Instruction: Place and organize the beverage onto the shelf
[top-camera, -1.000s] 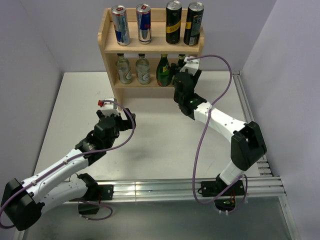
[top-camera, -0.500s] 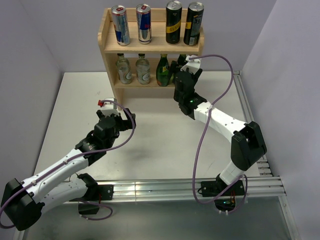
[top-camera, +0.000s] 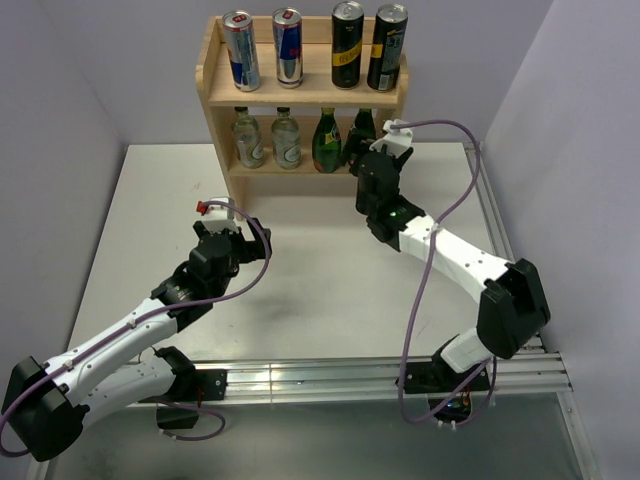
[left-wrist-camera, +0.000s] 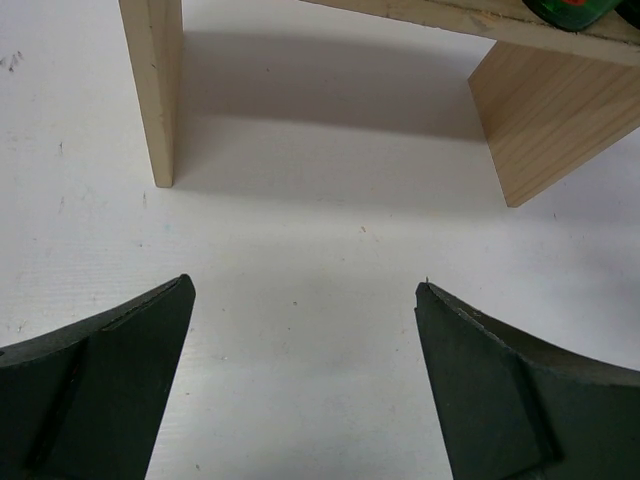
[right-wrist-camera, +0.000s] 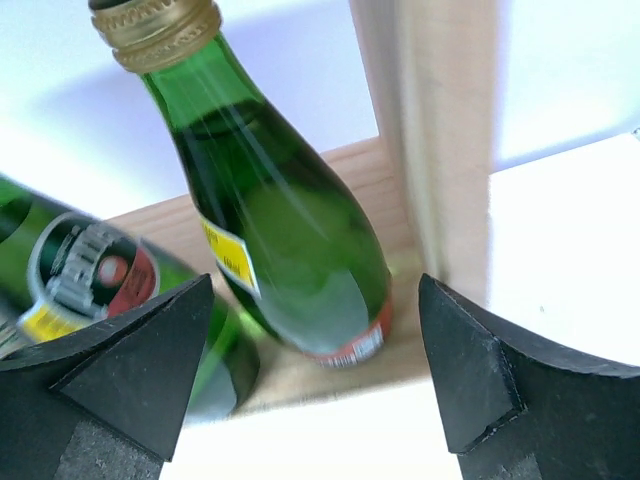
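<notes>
The light-wood shelf (top-camera: 300, 97) stands at the table's far edge. Its upper board carries two silver-blue cans (top-camera: 241, 50) and two black-gold cans (top-camera: 347, 45). Two clear bottles (top-camera: 247, 138) and a green bottle (top-camera: 326, 140) stand on the lower board. Another green bottle (top-camera: 360, 128) (right-wrist-camera: 290, 240) stands at the right end beside the side panel (right-wrist-camera: 440, 130). My right gripper (top-camera: 366, 158) (right-wrist-camera: 315, 282) is open just in front of that bottle, fingers apart from it. Over the bare table, short of the shelf, my left gripper (top-camera: 232, 212) (left-wrist-camera: 305, 290) hangs open and holds nothing.
The shelf's two side panels (left-wrist-camera: 155, 90) (left-wrist-camera: 540, 120) stand ahead of the left gripper. A metal rail (top-camera: 490, 210) edges the table on the right and another runs along the front. Grey walls close in the sides and back.
My right gripper has opened a little wider and drawn back to the right, away from the rightmost green bottle, which stays on the lower board. The left arm has not moved.
</notes>
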